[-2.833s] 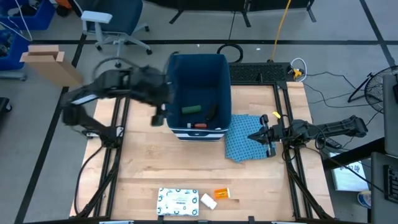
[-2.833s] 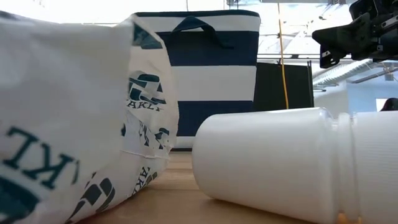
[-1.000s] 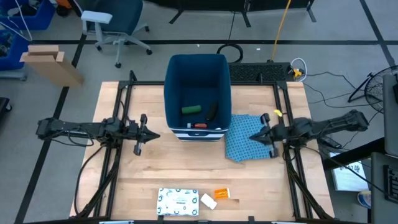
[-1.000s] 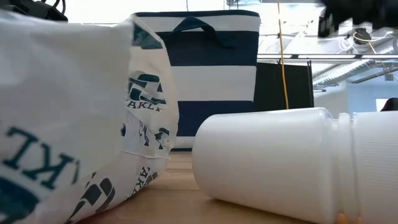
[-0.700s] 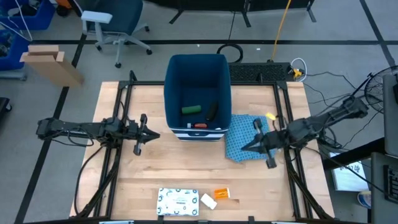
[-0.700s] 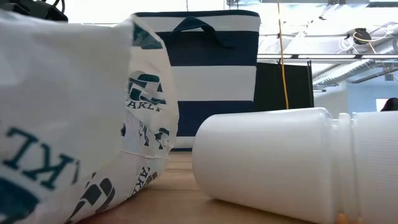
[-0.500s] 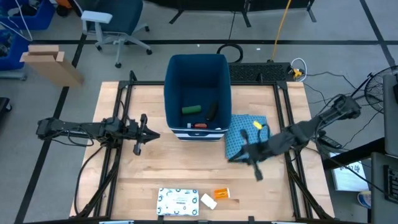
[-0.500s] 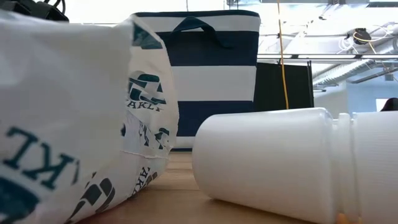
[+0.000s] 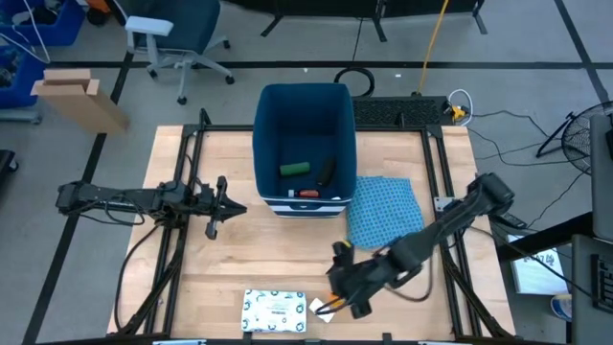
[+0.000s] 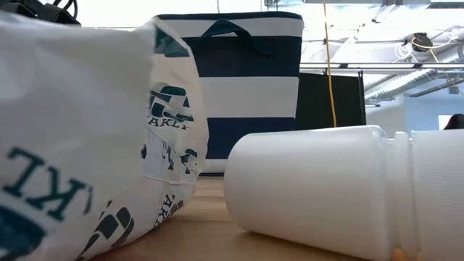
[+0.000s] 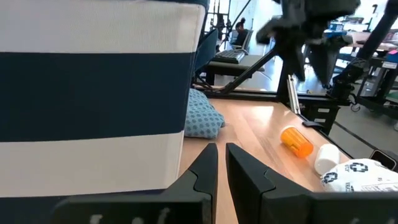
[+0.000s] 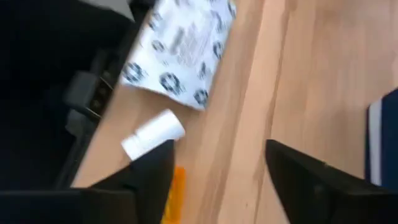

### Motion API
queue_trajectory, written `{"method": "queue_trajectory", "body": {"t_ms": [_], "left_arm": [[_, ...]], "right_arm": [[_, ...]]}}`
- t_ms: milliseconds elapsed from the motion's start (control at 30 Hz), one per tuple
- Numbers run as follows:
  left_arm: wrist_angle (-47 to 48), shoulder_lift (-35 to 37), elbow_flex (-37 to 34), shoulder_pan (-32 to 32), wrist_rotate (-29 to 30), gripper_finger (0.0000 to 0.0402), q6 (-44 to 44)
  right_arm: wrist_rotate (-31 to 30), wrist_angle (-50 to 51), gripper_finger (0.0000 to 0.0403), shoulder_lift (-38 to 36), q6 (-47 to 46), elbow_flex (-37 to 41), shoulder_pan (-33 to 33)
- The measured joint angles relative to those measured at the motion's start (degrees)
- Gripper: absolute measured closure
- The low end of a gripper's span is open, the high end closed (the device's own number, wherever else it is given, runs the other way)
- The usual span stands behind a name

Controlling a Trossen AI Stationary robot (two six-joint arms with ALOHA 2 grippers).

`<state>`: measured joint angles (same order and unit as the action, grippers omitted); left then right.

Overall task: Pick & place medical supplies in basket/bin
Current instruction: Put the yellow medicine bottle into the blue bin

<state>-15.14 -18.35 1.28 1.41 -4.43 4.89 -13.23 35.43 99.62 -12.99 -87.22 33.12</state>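
The dark-blue bin (image 9: 303,105) stands at the table's far middle. Inside it lie a green box (image 9: 295,169), a dark item and a red-white tube (image 9: 306,193). Near the front edge lie the white speckled packet (image 9: 275,311), the small white piece (image 9: 321,309) and the orange pill bottle (image 9: 336,306). My right gripper (image 9: 343,287) hangs open over the orange bottle (image 12: 176,185), which one finger (image 12: 152,171) partly hides. My left gripper (image 9: 213,206) waits left of the bin, its fingers (image 11: 208,168) nearly together with nothing between them.
A blue patterned cloth (image 9: 383,213) lies right of the bin. Black frame rails run along the table's left and right sides. In the low view the packet (image 10: 72,145) and the white piece (image 10: 312,188) fill the foreground. Bare wood lies between the bin and the front items.
My right gripper has swung from above the blue cloth toward the table's near edge and leftward, coming over the orange bottle and the white piece. The items on the table have kept their places.
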Motion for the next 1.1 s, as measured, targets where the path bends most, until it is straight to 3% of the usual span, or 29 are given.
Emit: {"method": "queue_trajectory", "body": {"t_ms": [133,267,633,1100], "left_arm": [[0.19,0.00,0.00,0.01,-0.05,0.0364,1.28],[0.40,0.00,0.00,0.01,-0.08,0.0364,2.04],[3.23,-0.02,0.00,0.02,-0.13,0.0364,2.97],[3.45,0.00,0.00,0.01,-0.13,0.0364,2.82]], "right_arm": [[1.60,-0.77,0.0097,4.23,-4.17,-0.15,0.38],[2.91,-0.67,0.0075,8.57,-6.87,-0.11,1.46],[1.31,-1.05,0.0071,14.01,-8.87,0.37,3.79],[3.13,-11.26,0.0071,13.70,-11.80,12.02,4.04]]}}
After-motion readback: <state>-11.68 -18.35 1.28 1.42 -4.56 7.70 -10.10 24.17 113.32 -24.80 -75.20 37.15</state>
